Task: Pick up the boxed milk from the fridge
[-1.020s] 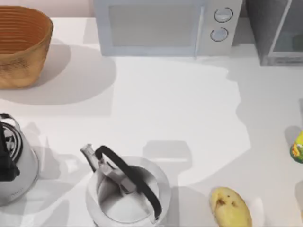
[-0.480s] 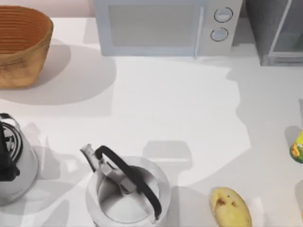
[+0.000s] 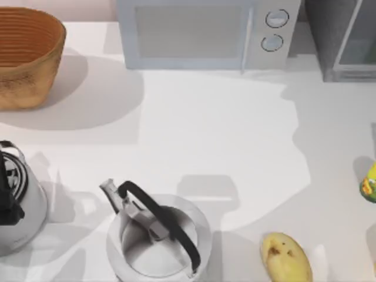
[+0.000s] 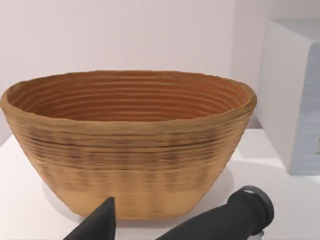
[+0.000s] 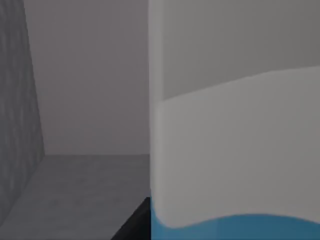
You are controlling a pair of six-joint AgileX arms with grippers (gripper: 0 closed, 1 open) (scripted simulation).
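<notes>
White and sky-blue fill most of the right wrist view, where the boxed milk (image 5: 235, 150) stands upright very close to the camera, its pale side above a blue band low down. It sits on the grey floor of the fridge (image 5: 75, 190), with the cabinet's grey back wall behind it and a speckled dark grey side wall at one edge. A dark tip of the right gripper (image 5: 134, 226) shows just beside the carton's lower edge; whether its jaws are spread or pinching the carton cannot be told. From the top view the fridge (image 3: 343, 38) stands at the far right corner of the white counter (image 3: 205, 129), its pale-framed door swung outward. Just to its left is the white microwave (image 3: 205, 32) with two round knobs. A woven wicker basket (image 3: 26, 56) sits at the far left. Near the front, a white kettle (image 3: 158, 238) with a black handle stands in the middle, and a metal kettle (image 3: 14, 211) stands at the left edge. A yellowish potato (image 3: 286, 258) lies at the front right, and a small yellow-green container (image 3: 370, 182) is at the right edge. In the left wrist view the basket (image 4: 130, 145) looms close, with the microwave's side (image 4: 295, 95) beyond it and one dark fingertip (image 4: 100, 222) of the left gripper (image 4: 150, 225) low down, beside the metal kettle's black handle.
</notes>
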